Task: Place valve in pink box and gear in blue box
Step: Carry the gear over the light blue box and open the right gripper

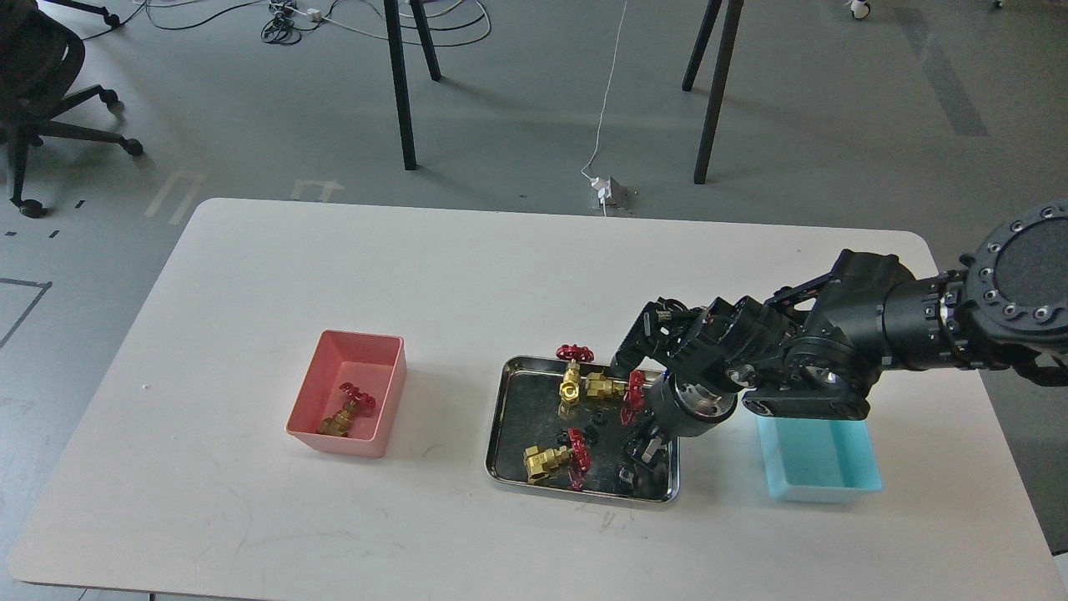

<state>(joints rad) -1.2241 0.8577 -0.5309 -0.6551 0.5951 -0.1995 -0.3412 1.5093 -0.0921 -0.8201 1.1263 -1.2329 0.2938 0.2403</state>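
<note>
Gear (593,423) just left of end effector (644,446)

A shiny steel tray (501,434) sat on the white tabletop (467,275). Beyond, an office chair (42,92) stood far left, cables (284,21) trailing across the floor (834,108).

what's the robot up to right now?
It is sorting parts from the steel tray. One valve already lies in the pink box; three more valves and a few small black gears are in the tray. The right arm reaches down over the tray's right side, its pincer low among the gears; whether it grips one is unclear. The blue box shows nothing inside, though the arm covers part of it. The left arm is out of view.
</note>
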